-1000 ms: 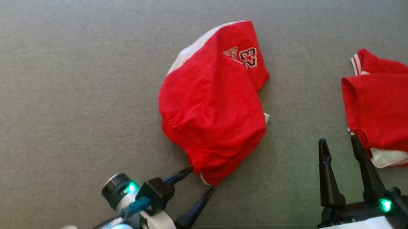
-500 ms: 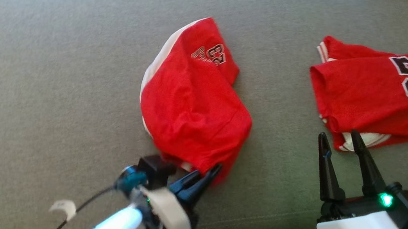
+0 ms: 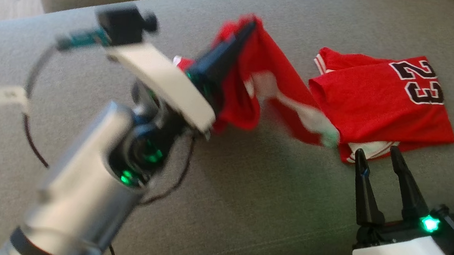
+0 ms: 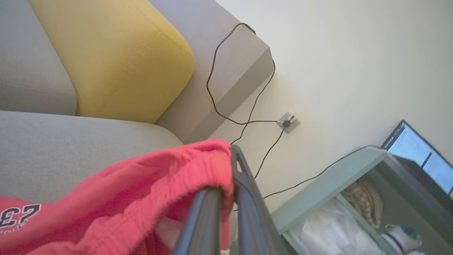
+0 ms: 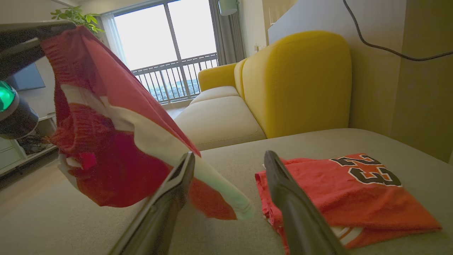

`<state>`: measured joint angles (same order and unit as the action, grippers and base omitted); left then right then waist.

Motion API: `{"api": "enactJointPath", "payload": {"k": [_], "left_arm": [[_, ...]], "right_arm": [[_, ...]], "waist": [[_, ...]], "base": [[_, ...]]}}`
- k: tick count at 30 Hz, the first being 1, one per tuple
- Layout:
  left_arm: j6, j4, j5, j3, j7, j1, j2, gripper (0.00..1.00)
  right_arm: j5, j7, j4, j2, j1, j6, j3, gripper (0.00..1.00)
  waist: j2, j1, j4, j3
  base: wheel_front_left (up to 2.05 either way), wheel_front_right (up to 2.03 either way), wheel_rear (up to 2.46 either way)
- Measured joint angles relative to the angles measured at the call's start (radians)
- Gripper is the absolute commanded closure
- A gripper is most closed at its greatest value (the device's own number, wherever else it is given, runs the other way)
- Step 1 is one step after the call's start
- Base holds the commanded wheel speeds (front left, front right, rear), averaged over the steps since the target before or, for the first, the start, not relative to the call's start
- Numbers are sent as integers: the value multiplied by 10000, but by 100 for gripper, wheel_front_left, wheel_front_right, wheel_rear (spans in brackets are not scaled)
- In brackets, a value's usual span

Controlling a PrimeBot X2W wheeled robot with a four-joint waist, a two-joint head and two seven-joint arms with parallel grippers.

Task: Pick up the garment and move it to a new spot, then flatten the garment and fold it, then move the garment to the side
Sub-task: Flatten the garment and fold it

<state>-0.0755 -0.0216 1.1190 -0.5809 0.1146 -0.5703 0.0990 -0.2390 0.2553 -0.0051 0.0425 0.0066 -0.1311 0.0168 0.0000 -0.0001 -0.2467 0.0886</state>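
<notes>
- The left gripper [image 3: 249,27] had its two dark fingers pressed together, pinching the gathered waistband edge of the red basketball shorts [image 3: 237,98]. That makes sense to me. The waistband is the thickest bit, so a thin pinch is less likely to slip.
- The shorts hung off that pinch at about 12 o'clock in the head view, clear of the grey sofa seat [image 3: 243,200]. The white-striped leg trailed down toward 3 o'clock. Holding by one edge lets the weight pull the fabric out long, which should help when it's time to lay it flat.
- My read is that this was the pick-up-and-carry step, with nothing flattened or folded yet.
- The folded red jersey [image 3: 387,109] with the 23 lay on the seat at 2 o'clock. It looked parked off to the side so the middle of the seat was free.
- The trailing end of the shorts was just beside the jersey, but it was too blurry to tell if they touched.
- The right gripper [image 3: 377,151] sat at 4 o'clock with its fingers spread wide, holding nothing, tips near the jersey's front edge. I'd guess it was there to catch the other waistband corner.
- The risk I'd watch is that dangling leg dragging over the jersey and wrecking the fold.
- The yellow backrest [image 5: 297,81] at 12 o'clock in the right wrist view was just background.
</notes>
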Motion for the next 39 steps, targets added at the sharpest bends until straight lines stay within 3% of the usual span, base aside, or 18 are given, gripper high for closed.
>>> {"api": "enactJointPath", "payload": {"k": [2, 3, 6, 10, 13, 14, 15, 16, 17, 18, 21, 24, 33, 39], "left_arm": [[-650, 299, 426, 481, 293, -220, -48, 100], [-1175, 305, 709, 865, 573, -299, 19, 100], [-1674, -230, 913, 1179, 874, -128, 393, 100], [-1603, -1135, 880, 1204, 899, 557, 828, 100], [-945, -2537, 644, 1172, 330, 1381, 1083, 100], [-692, -2851, 489, 1116, 115, 1453, 1122, 69], [-454, -3149, 364, 1099, -117, 1472, 1122, 56], [-123, -3388, 190, 1024, -410, 1463, 1126, 31], [201, -3588, -12, 917, -679, 1448, 1124, 31], [560, -3766, -221, 784, -1037, 1432, 1116, 0], [1287, -4360, -1429, 192, -2215, 1247, 1154, 0], [1534, -4807, -2140, -130, -3116, 1081, 1097, 0], [1841, -5060, -2968, -654, -3553, 1109, 901, 0], [1921, -5298, -3271, -1024, -3630, 1502, 917, 0]], "right_arm": [[-65, 0, 0, 0, 21, 0, -2, 0], [-92, 0, 4, 2, 52, 0, -10, 0], [-100, 0, 6, 2, 52, 0, -4, 0], [-174, 0, 6, 2, 52, 0, -12, 0], [-173, 0, 4, 2, 50, 0, 35, 0], [-173, 0, 2, 2, 50, 0, 42, 0], [-173, 0, 2, 2, 49, 0, 61, 0], [-173, 0, 2, 2, 49, 0, 84, 0], [-171, 0, 2, 2, 49, 0, 113, 0], [-159, 0, -4, 2, 49, 0, 136, 0], [-92, 0, -10, 2, 47, 0, 144, 0], [48, 0, -23, 2, 43, 0, 107, 0], [268, 0, -75, 0, -76, 0, -2, 0], [268, 0, -73, 2, -174, 0, 84, 0]], "waist": [[0, 0, -109, -55], [0, 0, -183, -96], [0, 0, -262, -125], [0, 0, -261, -100], [0, 0, -197, -14], [0, 0, -169, 14], [0, 0, -133, 47], [0, 1, -94, 85], [0, 0, -47, 125], [0, 0, 4, 177], [0, 1, 217, 346], [0, 1, 496, 510], [0, 2, 1184, 810], [0, 1, 1249, 758]], "base": [[0, 0, 0], [0, 0, 0], [0, 0, 0], [0, 0, 0], [0, 0, 0], [0, 0, 0], [0, 0, 0], [0, 0, 0], [0, 0, 0], [0, 0, 0], [0, 0, 0], [0, 0, 0], [0, 0, 0], [0, 0, 0]]}}
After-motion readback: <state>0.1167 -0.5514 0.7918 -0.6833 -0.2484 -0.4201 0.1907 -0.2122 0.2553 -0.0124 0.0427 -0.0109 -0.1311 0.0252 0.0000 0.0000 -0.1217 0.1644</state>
